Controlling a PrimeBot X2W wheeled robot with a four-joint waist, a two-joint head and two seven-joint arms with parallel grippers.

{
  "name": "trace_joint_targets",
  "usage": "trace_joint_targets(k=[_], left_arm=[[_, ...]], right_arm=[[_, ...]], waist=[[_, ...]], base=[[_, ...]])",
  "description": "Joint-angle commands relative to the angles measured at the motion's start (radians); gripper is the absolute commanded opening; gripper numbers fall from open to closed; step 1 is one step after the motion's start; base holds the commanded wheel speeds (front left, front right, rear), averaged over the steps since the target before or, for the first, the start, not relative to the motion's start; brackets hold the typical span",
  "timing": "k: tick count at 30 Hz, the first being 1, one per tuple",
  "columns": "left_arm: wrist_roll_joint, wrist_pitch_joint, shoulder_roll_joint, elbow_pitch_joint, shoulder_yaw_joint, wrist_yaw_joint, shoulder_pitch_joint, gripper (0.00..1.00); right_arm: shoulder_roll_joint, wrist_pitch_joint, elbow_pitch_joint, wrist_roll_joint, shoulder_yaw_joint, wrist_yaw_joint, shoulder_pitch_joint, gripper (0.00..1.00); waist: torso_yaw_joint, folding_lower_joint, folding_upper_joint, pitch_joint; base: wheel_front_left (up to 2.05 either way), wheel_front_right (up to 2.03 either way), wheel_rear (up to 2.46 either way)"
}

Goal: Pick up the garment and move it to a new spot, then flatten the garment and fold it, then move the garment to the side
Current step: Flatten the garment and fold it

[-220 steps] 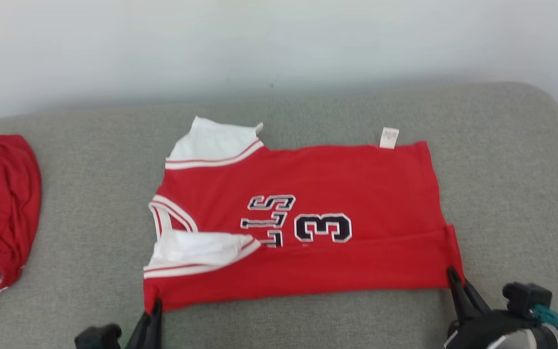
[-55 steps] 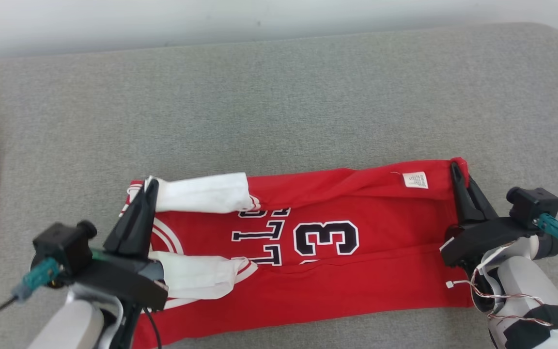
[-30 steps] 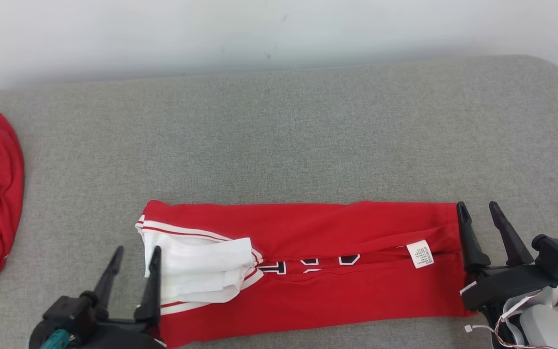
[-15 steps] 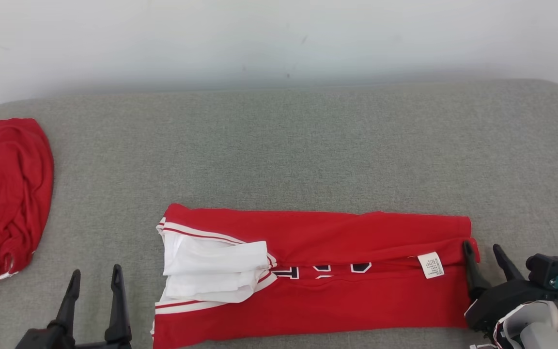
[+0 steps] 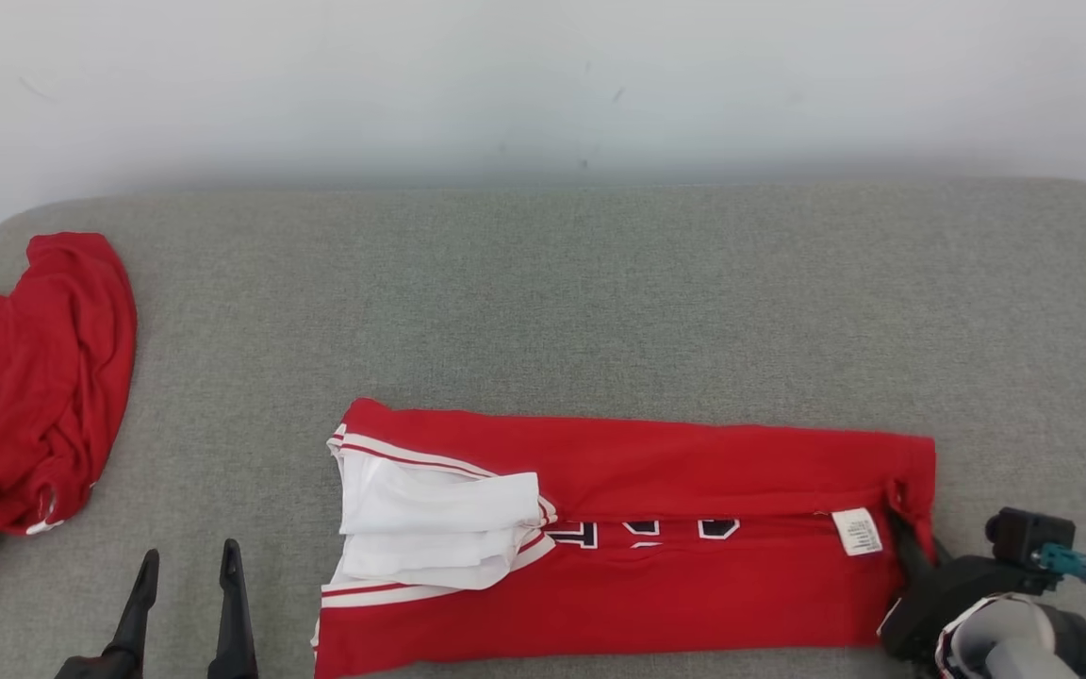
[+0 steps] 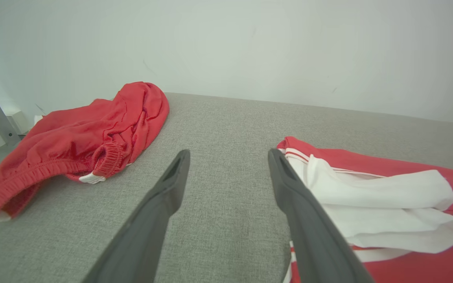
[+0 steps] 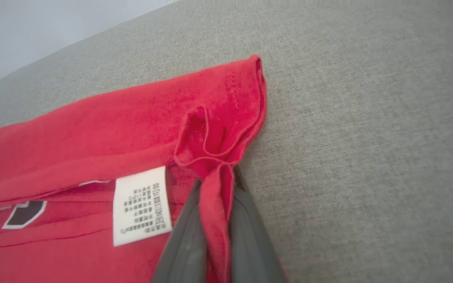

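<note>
The garment (image 5: 656, 457) is a red jersey with white sleeves, folded into a long strip across the near part of the grey cushion (image 5: 600, 302). My right gripper (image 5: 903, 533) is at its right end, shut on a pinched fold of the red hem; in the right wrist view the cloth (image 7: 112, 133) bunches between the two fingers of the right gripper (image 7: 218, 179). My left gripper (image 5: 189, 556) stands open at the lower left, apart from the garment's sleeve end. In the left wrist view the left gripper (image 6: 229, 154) holds nothing, and the white sleeve (image 6: 376, 188) lies just to its right.
A second red garment (image 5: 24, 377) lies crumpled at the cushion's far left edge, also in the left wrist view (image 6: 81, 145). A white care label (image 5: 856, 530) sits beside the right gripper. A pale wall runs behind the cushion, whose right corner is rounded.
My right gripper has shut on the garment's right hem. My left gripper has drawn back to the left, away from the sleeve, and stays open. The head camera has shifted.
</note>
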Motion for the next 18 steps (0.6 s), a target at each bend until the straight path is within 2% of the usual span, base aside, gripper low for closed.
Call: trace_joint_targets(k=[1, 11, 15, 18], left_arm=[[0.009, -0.003, -0.004, 0.0, 0.005, -0.003, 0.014, 1.0], [0.027, -0.003, -0.012, 0.001, 0.019, -0.006, 0.022, 1.0], [0.026, -0.003, -0.016, 0.003, 0.025, -0.007, 0.035, 1.0], [0.024, -0.003, -0.017, 0.006, 0.032, -0.007, 0.046, 1.0]], right_arm=[[-0.019, -0.013, 0.009, 0.007, -0.005, -0.003, -0.011, 0.0], [-0.191, -0.065, 0.083, -0.004, -0.08, -0.003, -0.067, 0.0], [-0.196, -0.057, 0.072, -0.016, -0.073, -0.003, -0.074, 0.0], [-0.16, -0.051, 0.022, -0.011, -0.055, -0.003, -0.073, 0.0]], waist=[[-0.005, 0.0001, 0.0001, -0.004], [-0.025, 0.0001, 0.0001, -0.037], [-0.041, 0.0001, 0.0001, -0.055], [-0.054, 0.0001, 0.0001, -0.067]], base=[[0.0, 0.0, 0.0], [0.0, 0.0, 0.0], [0.0, 0.0, 0.0], [0.0, 0.0, 0.0]])
